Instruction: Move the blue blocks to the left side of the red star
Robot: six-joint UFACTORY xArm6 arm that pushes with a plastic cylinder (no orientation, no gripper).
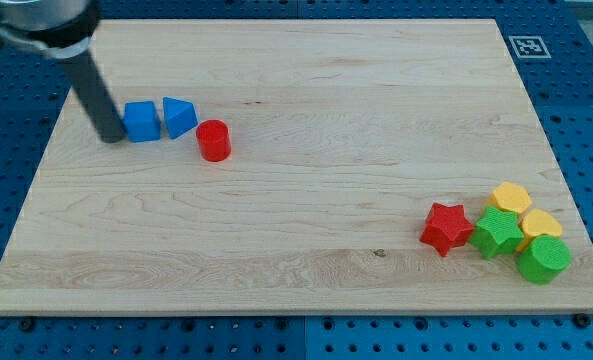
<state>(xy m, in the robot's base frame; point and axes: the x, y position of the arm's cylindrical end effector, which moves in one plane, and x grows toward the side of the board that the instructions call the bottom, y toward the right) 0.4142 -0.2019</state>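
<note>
A blue cube (pixel 142 121) and a blue triangular block (pixel 179 117) sit side by side at the view's upper left of the wooden board. My tip (pixel 112 139) rests against the left side of the blue cube. The red star (pixel 446 227) lies far away at the view's lower right. The rod slants up to the view's top left corner.
A red cylinder (pixel 214 140) stands just right of the blue triangular block. Right of the red star sit a green star-like block (pixel 496 232), a green cylinder (pixel 543 259) and two yellow blocks (pixel 511 198) (pixel 539 224), near the board's right edge (pixel 576 230).
</note>
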